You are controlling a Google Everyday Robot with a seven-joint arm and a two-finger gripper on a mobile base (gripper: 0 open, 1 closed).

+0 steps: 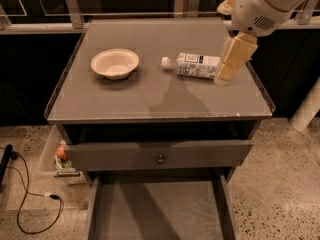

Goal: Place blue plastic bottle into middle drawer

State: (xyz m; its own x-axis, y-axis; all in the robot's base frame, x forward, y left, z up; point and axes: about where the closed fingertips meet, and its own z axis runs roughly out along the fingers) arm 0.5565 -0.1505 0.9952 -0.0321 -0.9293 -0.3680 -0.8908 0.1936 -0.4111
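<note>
Far left on the floor, I see a dark cable (27, 204) looping across the speckled tiles. Next to it a small white bin (49, 156) sits against the cabinet's left side, with something orange inside it.

On the bench (150, 101), a pale bowl (115, 63) stands upright on the left half. Right of centre the bottle (192, 65) lies on its side. Its white cap points left toward the bowl, and the two are apart.

Below the bench top, a drawer front with a round knob (160, 159) sits slightly out. Under that the middle drawer (160, 211) is pulled well out toward me, and I can see its flat grey floor and thin side walls. The bottle is up on the bench, not in this drawer.

The gripper (223, 76) comes down from the white arm at the upper right, slanting down and to the left, and its tip overlaps the bottle's right end in my view. I cannot tell whether it touches the bottle, but the gripper is open. At the far right a white post (307, 109) leans beside the cabinet.
</note>
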